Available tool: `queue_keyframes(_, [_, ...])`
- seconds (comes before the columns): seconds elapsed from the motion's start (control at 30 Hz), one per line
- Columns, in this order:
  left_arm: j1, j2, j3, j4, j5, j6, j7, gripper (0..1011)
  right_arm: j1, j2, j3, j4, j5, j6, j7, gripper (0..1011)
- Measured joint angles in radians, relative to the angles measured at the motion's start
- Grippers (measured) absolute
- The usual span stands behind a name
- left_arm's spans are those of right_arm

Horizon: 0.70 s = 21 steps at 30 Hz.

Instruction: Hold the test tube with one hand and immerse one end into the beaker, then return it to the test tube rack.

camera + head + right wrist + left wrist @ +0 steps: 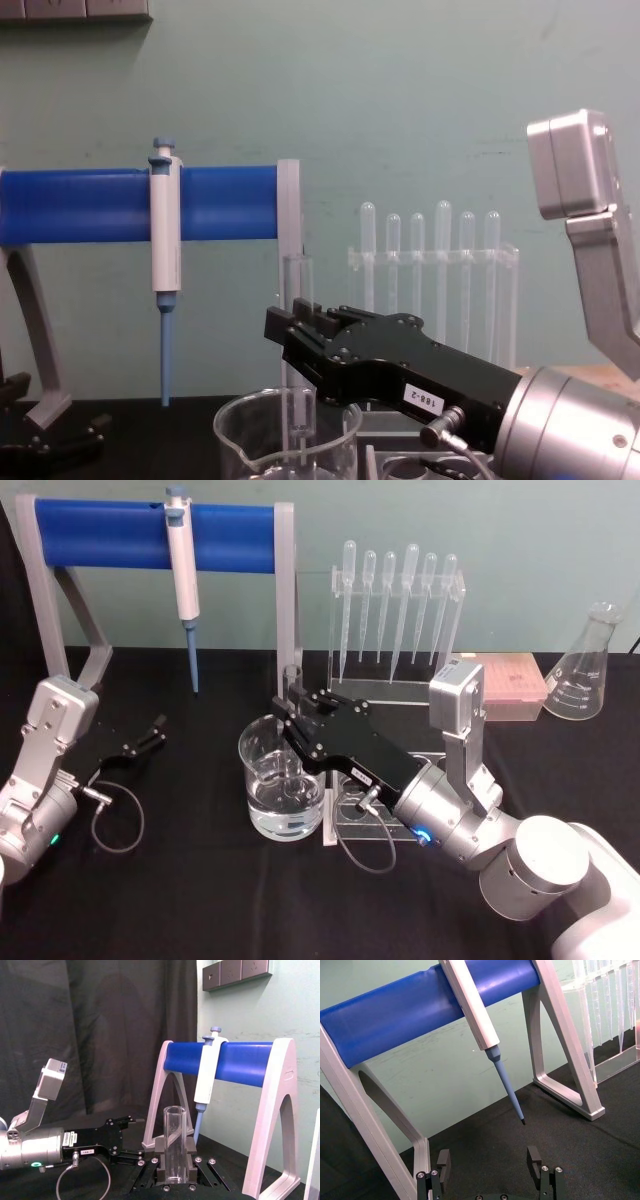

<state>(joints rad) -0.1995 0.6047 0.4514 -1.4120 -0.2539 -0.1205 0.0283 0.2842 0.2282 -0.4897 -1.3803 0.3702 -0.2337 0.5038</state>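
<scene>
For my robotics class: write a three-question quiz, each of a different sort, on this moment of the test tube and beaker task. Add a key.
1. True or false: the right gripper holds the test tube upright over the beaker.
2. What hangs on the blue bar? A) pipettor B) flask C) beaker
3. Fill in: the left gripper's fingers are ____.

Key: 1 true. 2 A, the pipettor. 3 open; it sits idle at the table's left.
</scene>
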Motion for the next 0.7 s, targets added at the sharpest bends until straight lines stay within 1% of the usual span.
queue_keyframes(0.7, [0.000, 0.000, 0.000, 0.000, 0.000, 0.000, 0.000, 1000, 0.000, 0.000, 0.000, 0.000, 0.000, 0.000, 0.000, 226])
